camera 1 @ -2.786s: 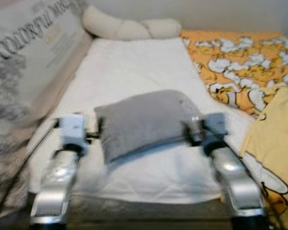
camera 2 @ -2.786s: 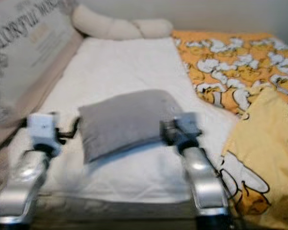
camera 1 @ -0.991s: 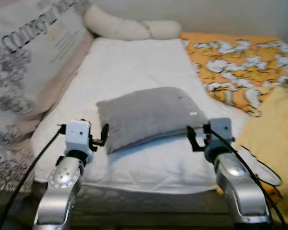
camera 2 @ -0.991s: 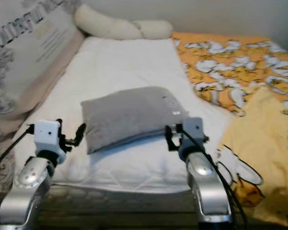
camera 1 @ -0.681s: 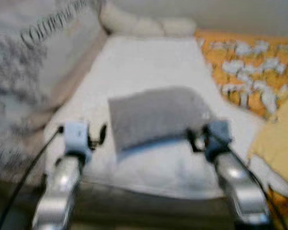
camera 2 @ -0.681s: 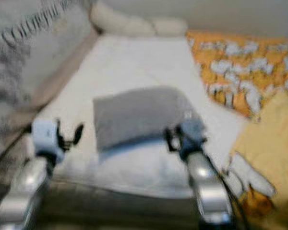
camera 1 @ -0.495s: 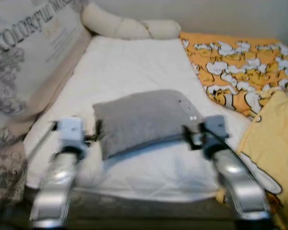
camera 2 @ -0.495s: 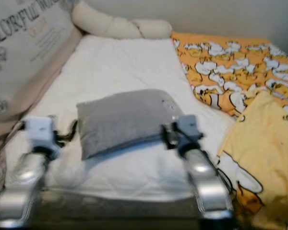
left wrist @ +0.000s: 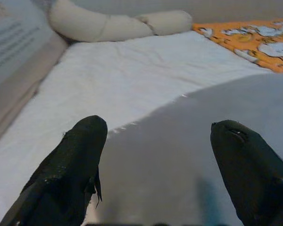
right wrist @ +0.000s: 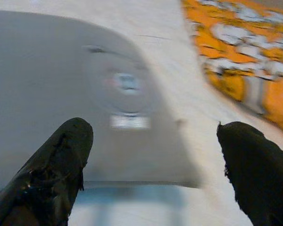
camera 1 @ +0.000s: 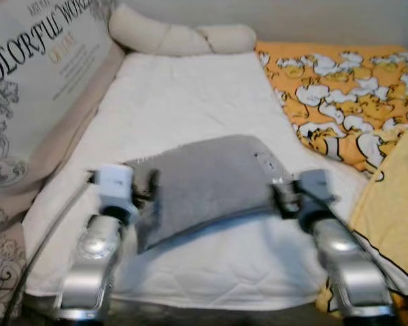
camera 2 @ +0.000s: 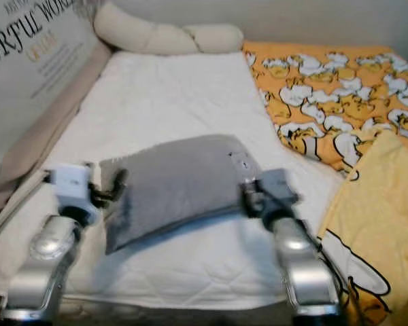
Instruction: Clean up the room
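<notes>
A grey pillow (camera 1: 204,180) lies flat on the white quilted bed pad (camera 1: 190,88). My left gripper (camera 1: 150,188) is open at the pillow's left edge, its fingertips (left wrist: 87,136) spread over the grey fabric (left wrist: 188,141). My right gripper (camera 1: 280,195) is open at the pillow's near right corner, beside a small white label (right wrist: 129,121). In the right wrist view its fingers (right wrist: 68,141) straddle that corner of the pillow (right wrist: 52,80). Neither gripper holds anything.
A cream bolster (camera 1: 177,37) lies along the head of the bed. A large cushion with printed lettering (camera 1: 34,75) leans at the left. An orange duck-print blanket (camera 1: 340,88) and a yellow cloth (camera 1: 394,204) cover the right side.
Both arms have reached forward. The left gripper, which stood just left of the pillow, now overlaps its edge, and the right gripper sits closer on the right corner. The camera shifted too.
</notes>
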`<state>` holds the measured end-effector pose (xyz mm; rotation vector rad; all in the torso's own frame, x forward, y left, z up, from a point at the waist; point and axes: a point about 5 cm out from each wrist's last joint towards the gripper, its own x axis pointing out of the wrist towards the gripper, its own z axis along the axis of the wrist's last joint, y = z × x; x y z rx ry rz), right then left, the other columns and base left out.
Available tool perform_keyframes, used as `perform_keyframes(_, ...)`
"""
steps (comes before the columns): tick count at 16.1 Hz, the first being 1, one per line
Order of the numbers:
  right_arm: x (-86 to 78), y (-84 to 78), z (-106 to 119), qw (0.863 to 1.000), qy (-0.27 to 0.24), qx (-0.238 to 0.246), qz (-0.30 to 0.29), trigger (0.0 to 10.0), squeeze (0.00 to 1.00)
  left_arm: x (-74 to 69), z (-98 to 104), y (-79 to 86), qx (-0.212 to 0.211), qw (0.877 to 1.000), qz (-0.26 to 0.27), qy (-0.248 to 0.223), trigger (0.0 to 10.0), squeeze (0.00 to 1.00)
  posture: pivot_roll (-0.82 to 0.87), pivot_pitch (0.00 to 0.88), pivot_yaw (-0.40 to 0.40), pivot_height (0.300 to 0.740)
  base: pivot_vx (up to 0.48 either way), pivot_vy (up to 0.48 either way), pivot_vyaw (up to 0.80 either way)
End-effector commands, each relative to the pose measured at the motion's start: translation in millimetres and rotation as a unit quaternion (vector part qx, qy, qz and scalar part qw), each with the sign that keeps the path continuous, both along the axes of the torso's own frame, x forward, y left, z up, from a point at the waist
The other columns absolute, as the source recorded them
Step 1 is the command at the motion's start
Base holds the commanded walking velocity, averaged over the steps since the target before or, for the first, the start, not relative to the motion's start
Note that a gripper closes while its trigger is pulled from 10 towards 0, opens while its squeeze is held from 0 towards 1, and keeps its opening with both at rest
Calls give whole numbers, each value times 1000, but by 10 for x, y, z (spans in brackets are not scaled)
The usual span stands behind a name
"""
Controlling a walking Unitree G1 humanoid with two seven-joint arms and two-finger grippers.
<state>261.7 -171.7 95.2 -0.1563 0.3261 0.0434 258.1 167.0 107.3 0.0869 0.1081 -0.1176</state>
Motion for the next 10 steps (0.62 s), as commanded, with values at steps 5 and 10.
perform_keyframes(5, 34, 110, 3, 1000, -2, 2, 10, 10000, 0, -6, 3, -2, 9, 1000, -2, 0, 10000, 0, -4, 0, 3, 740, 0, 0, 0)
perform_keyframes(10, 95, 91, -86, 998, 44, 33, 16, 10000, 0, 123, -76, -40, 14, 999, -29, 23, 10000, 0, 4, 0, -6, 740, 0, 0, 0)
